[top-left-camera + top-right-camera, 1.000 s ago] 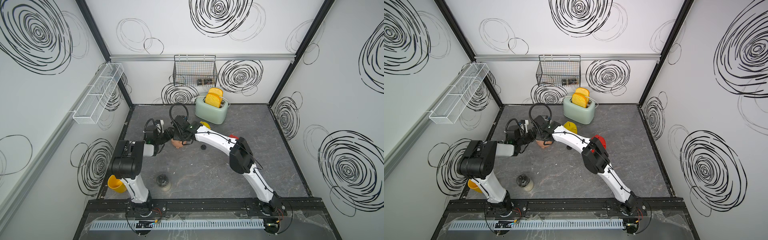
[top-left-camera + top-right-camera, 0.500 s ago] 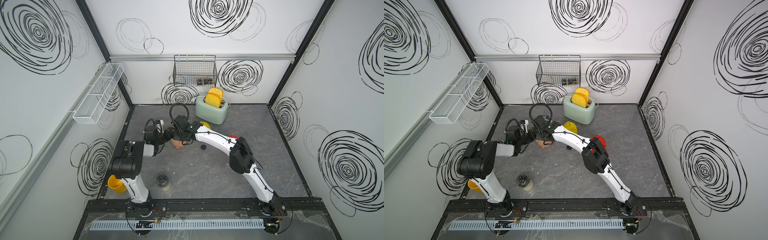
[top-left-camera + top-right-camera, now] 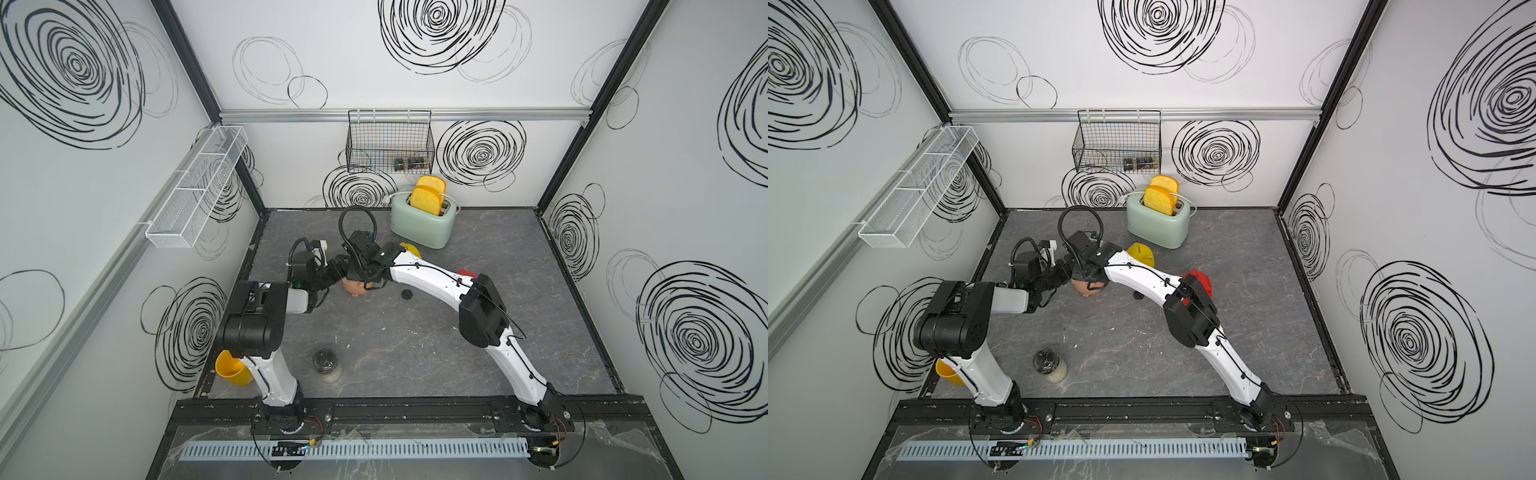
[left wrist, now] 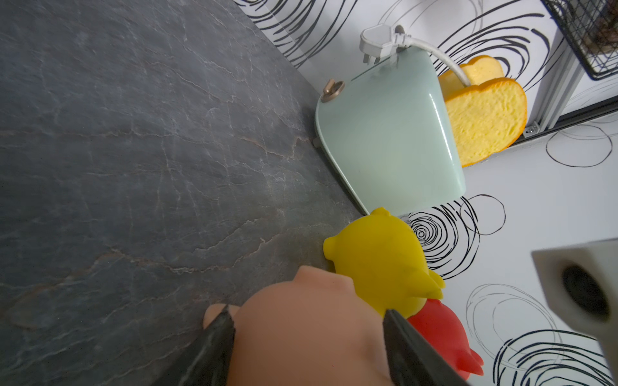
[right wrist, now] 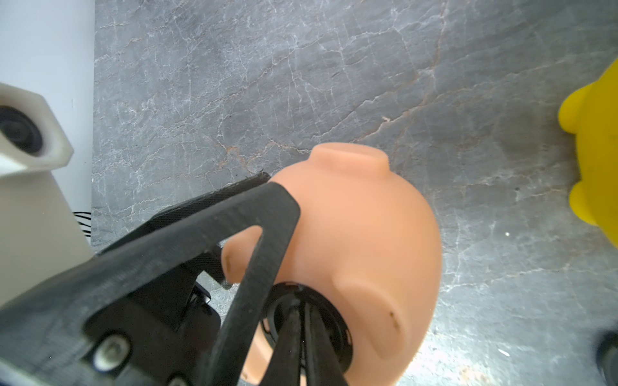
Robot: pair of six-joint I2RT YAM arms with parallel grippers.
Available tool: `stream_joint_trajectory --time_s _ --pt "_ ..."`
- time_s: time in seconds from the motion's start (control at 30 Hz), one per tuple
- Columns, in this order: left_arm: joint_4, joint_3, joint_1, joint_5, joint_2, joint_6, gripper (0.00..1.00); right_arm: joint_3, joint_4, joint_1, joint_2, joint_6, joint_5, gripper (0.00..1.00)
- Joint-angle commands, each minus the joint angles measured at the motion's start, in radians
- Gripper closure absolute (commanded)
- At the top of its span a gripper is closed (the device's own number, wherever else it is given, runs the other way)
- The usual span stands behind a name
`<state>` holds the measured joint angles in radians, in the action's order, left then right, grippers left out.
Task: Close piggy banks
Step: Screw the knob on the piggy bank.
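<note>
Grey marbled desk [image 3: 415, 353] fills both top views; left of centre lies the pink piggy bank [image 3: 352, 286], clasped by the left fingers [image 4: 219, 337]. The right fingers [image 5: 291, 337], pinched nearly together, meet the black plug [image 5: 337, 320] in its belly (whether they grip it is unclear). The yellow piggy bank [image 3: 1140, 253] and red piggy bank [image 3: 1200, 282] stand to its right.

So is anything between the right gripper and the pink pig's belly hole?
Nothing visible. The right gripper has its tips at the black plug in the belly hole of the pale pink pig, while the left gripper clamps that pig from both sides.
</note>
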<state>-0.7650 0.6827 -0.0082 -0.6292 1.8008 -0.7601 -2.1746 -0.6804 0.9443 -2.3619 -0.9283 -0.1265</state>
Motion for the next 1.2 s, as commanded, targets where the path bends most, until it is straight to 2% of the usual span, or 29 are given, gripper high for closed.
stream_joint_trajectory --time_s 0.0,0.23,0.7,0.9,1.17 --pt "0.041 -0.027 -0.009 -0.012 -0.001 -0.008 0.27 -0.004 -0.021 -0.016 0.028 0.027 -0.019 0.89" --pt "0.038 -0.026 -0.009 -0.01 -0.002 -0.008 0.27 0.009 -0.021 -0.015 0.058 0.052 -0.019 0.86" --pt "0.039 -0.026 -0.012 -0.005 -0.014 -0.01 0.26 0.145 0.021 0.001 0.199 0.133 -0.05 0.8" --pt "0.043 -0.026 -0.015 -0.003 -0.021 -0.01 0.26 0.268 0.091 0.004 0.288 0.171 -0.063 0.78" --pt "0.0 -0.035 -0.021 -0.011 -0.052 -0.024 0.24 0.53 0.281 0.004 0.428 0.222 -0.04 0.76"
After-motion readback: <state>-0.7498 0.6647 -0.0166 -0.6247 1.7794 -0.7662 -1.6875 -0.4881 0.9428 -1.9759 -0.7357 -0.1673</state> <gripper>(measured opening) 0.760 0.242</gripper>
